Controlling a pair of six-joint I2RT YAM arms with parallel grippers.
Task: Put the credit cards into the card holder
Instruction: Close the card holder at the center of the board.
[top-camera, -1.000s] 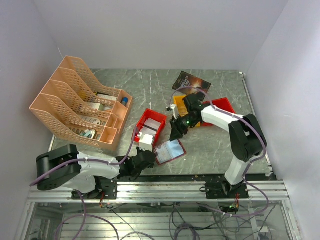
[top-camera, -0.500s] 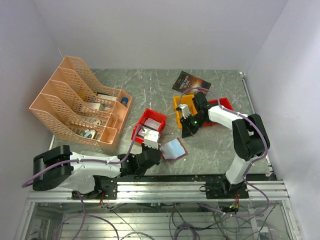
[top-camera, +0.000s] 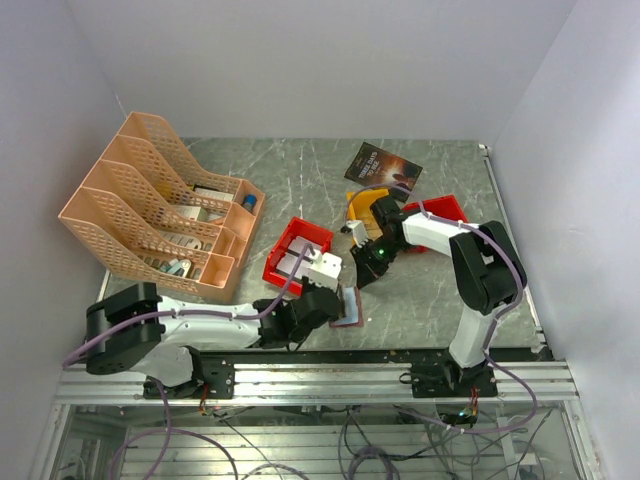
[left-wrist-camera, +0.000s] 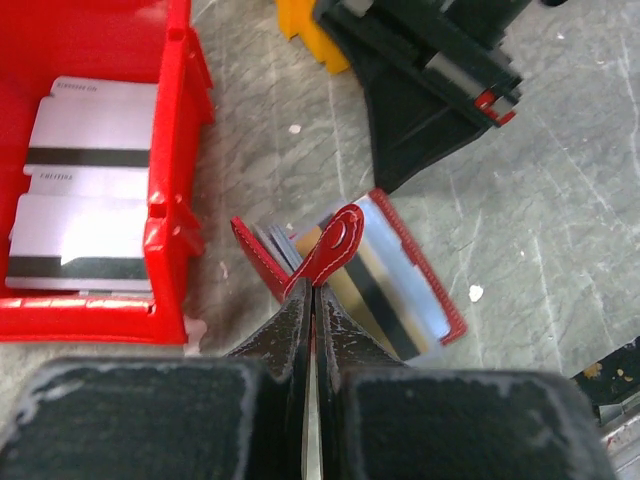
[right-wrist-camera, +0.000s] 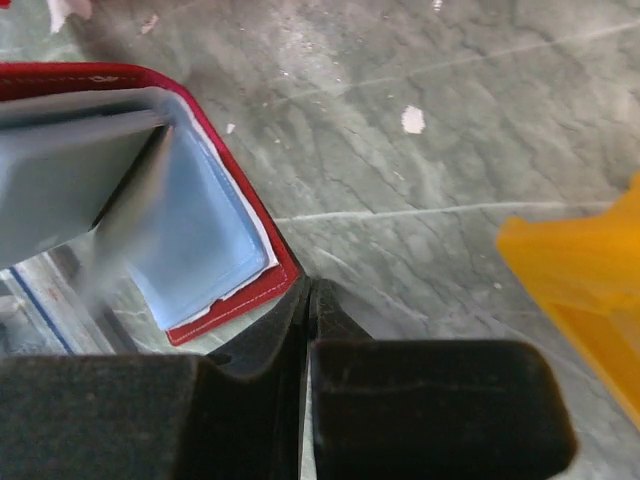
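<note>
Left gripper (left-wrist-camera: 312, 290) jaws pinched tight on snap tab (left-wrist-camera: 335, 240), card holder (left-wrist-camera: 400, 290) open at near-centre of table (left-wrist-camera: 560, 150). Right gripper (right-wrist-camera: 308, 290) jaws closed, tips at holder's far-right corner; we see nothing held. Credit cards (left-wrist-camera: 90, 190) lie in red bin (left-wrist-camera: 175, 120), just left of holder. We'd fold holder shut with left, then let go. Bin wall close left, yellow bin (right-wrist-camera: 580, 290) far; open room right.

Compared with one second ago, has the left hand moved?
Yes. The left hand moved right, from below the red bin's near corner to the card holder, which it now pinches.
</note>
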